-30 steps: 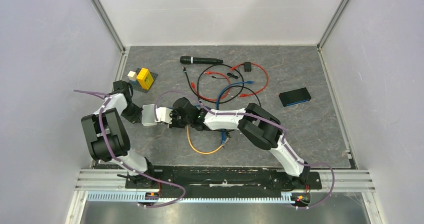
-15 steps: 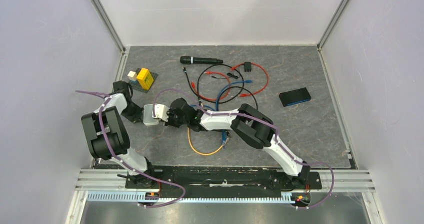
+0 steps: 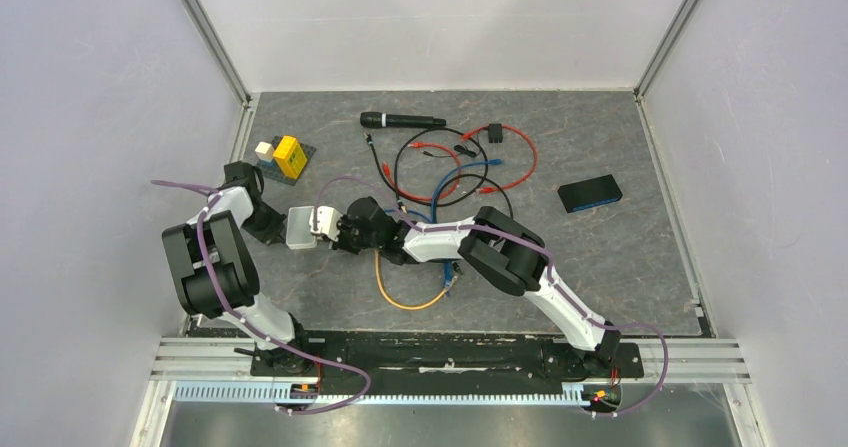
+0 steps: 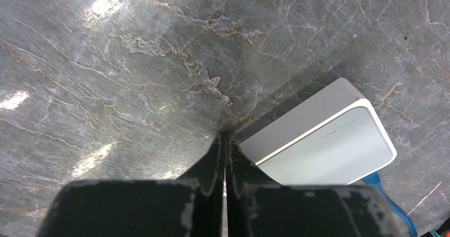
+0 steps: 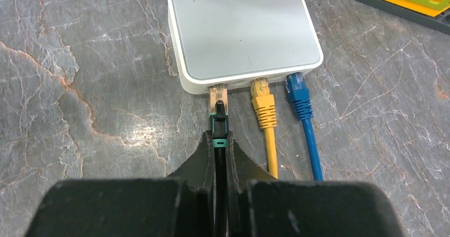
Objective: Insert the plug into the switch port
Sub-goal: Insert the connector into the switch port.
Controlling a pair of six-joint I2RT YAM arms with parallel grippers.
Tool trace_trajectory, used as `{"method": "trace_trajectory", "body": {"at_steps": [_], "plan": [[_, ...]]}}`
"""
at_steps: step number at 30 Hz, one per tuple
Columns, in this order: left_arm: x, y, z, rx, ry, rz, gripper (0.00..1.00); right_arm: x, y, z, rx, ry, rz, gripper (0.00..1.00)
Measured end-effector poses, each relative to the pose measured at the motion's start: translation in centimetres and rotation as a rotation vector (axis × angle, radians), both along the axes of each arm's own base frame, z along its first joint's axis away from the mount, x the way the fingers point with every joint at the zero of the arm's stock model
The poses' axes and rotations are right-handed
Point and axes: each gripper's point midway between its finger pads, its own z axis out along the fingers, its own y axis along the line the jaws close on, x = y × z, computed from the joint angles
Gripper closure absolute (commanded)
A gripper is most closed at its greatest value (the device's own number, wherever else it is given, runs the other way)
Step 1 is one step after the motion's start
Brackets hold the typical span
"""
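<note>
Nearly seated: plug meets the switch port

Seemingly the insertion is underway but not confirmed. The right end effector (image 5: 217,139) is clamped narrow on the black boot of the clear plug (image 5: 218,95), whose tip sits at the leftmost switch port (image 5: 217,86) in the near edge of the pale network switch (image 5: 244,35), which lies left of centre on the bench (image 5: 79,88). A yellow patch cable (image 5: 264,107) and a blue patch cable (image 5: 301,102) already occupy the neighbouring ports. The left end effector (image 4: 224,141) is pressed fully closed, holding nothing, just beside the switch's opposite side. Left to do, I judge: push home and release. Hidden: how deep the plug sits, whether its latch has caught, and whether the left tips touch the casing
</note>
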Motion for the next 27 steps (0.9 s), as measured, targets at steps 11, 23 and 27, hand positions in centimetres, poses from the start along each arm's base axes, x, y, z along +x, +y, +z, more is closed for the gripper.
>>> {"method": "trace_trajectory", "body": {"at_steps": [11, 23, 27], "plan": [[0.6, -0.4, 0.0, -0.026, -0.033, -0.035, 0.98, 0.0, 0.2, 0.1, 0.015, 0.004, 0.029, 1.0], [1.7, 0.1, -0.1, -0.019, -0.161, -0.01, 0.98, 0.8, 1.2, 0.1, 0.011, 0.038, -0.005, 1.0], [2.6, 0.3, -0.1, -0.024, -0.226, 0.014, 0.98, 1.1, 1.6, 0.1, 0.016, 0.04, -0.011, 1.0]]}}
